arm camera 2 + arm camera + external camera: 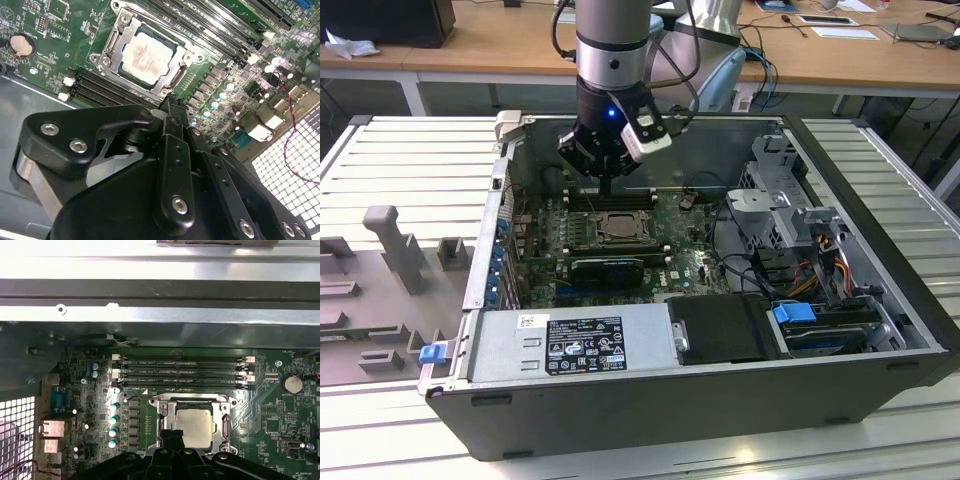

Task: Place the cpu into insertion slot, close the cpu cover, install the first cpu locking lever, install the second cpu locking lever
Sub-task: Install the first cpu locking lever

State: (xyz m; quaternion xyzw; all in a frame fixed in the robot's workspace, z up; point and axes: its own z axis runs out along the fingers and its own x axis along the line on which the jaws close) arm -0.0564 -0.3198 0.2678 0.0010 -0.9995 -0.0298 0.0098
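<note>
Just beneath the claw (170, 102) lies the cpu (147, 56).

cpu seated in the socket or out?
In. The cpu lies flat in the insertion slot, its pale face framed by the grey metal rim, in both wrist views.

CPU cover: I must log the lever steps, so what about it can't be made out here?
First wrist view: the gripper covers one edge of the cpu cover.
Second wrist view: the gripper hides the cover corner nearest it; whether the locking levers are latched is unclear.
Exterior view: the cover is too small to judge.
</note>
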